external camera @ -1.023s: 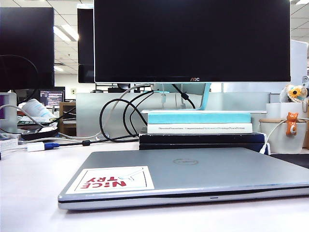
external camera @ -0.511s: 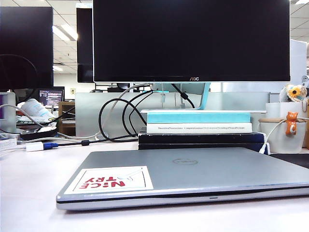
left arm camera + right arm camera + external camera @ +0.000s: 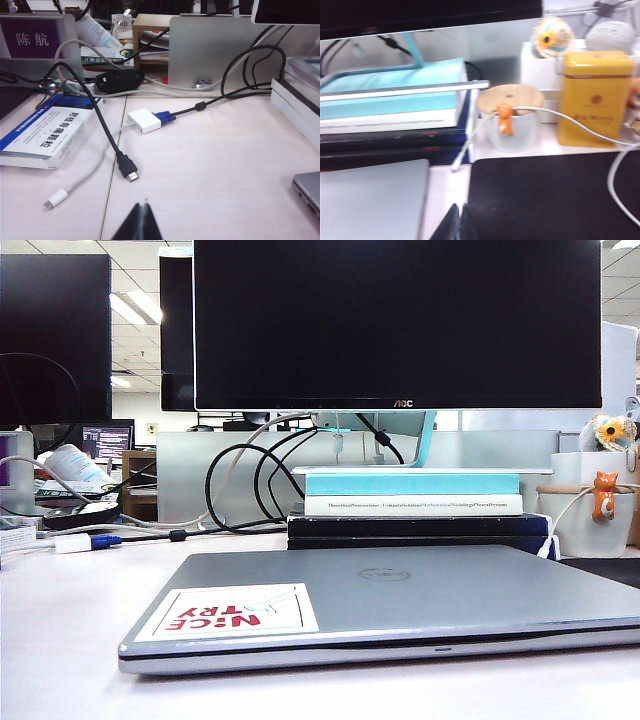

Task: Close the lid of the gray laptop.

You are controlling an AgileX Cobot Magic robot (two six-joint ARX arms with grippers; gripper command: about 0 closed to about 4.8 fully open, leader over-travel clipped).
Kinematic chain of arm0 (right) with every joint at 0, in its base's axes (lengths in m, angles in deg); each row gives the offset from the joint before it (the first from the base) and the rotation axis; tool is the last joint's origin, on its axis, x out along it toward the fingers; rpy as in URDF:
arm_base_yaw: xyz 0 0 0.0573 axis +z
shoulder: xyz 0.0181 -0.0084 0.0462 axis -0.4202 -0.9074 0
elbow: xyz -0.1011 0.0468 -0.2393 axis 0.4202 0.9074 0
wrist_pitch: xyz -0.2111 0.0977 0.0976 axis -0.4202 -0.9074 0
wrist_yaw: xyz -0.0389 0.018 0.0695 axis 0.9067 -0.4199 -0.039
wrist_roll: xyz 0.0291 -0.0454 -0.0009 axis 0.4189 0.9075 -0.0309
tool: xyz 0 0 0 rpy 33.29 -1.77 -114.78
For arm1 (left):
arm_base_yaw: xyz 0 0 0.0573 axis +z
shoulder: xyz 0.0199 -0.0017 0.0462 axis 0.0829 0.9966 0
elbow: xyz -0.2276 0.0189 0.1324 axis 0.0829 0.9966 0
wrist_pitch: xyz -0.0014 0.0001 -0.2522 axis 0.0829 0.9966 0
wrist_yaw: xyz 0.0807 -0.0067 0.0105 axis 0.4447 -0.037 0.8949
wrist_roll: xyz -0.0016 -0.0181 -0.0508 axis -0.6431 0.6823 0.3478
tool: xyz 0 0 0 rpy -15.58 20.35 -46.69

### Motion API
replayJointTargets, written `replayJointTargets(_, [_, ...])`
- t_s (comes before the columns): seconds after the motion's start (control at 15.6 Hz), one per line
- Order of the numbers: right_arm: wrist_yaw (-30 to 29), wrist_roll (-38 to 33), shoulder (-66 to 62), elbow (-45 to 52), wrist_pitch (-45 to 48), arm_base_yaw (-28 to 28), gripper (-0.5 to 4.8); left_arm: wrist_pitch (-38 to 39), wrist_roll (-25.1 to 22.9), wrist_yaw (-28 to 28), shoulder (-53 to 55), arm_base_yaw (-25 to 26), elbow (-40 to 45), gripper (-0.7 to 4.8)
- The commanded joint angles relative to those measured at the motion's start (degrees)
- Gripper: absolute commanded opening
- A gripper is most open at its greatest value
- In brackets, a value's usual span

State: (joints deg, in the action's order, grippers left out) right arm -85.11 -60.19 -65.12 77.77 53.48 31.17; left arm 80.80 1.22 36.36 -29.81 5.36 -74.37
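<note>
Gray laptop [image 3: 400,605] flat at the near middle of the desk [image 3: 60,640], lid [image 3: 420,590] fully down, "NICE TRY" sticker [image 3: 232,612] up; black AOC monitor [image 3: 398,325] on stacked books [image 3: 412,505] just behind; left gripper [image 3: 139,225] pinched together above bare desk left of it; right gripper [image 3: 456,224] likewise closed, over a black mat [image 3: 545,195] to its right.

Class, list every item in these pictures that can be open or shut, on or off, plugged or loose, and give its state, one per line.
Silver-gray laptop lid: shut flat on the gray laptop.
Large black AOC monitor: screen dark.
Black HDMI plug: loose on the desk.
White cup's wooden lid: on.
Left gripper: shut, above the desk.
Right gripper: shut, over the black mat.
</note>
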Motion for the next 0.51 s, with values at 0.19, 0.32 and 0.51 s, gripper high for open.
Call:
replayJointTargets(0.19, [6.6,-0.3,0.0,0.3,-5.0,0.0,-0.01,-0.7,-0.1,0.0,-0.2,0.0,0.0,-0.06])
replayJointTargets(0.32, [6.6,-0.3,0.0,0.3,-4.9,0.0,-0.01,-0.7,-0.1,0.0,-0.2,0.0,0.0,-0.06])
replayJointTargets(0.51, [6.6,-0.3,0.0,0.3,-4.3,0.0,-0.01,-0.7,-0.1,0.0,-0.2,0.0,0.0,-0.06])
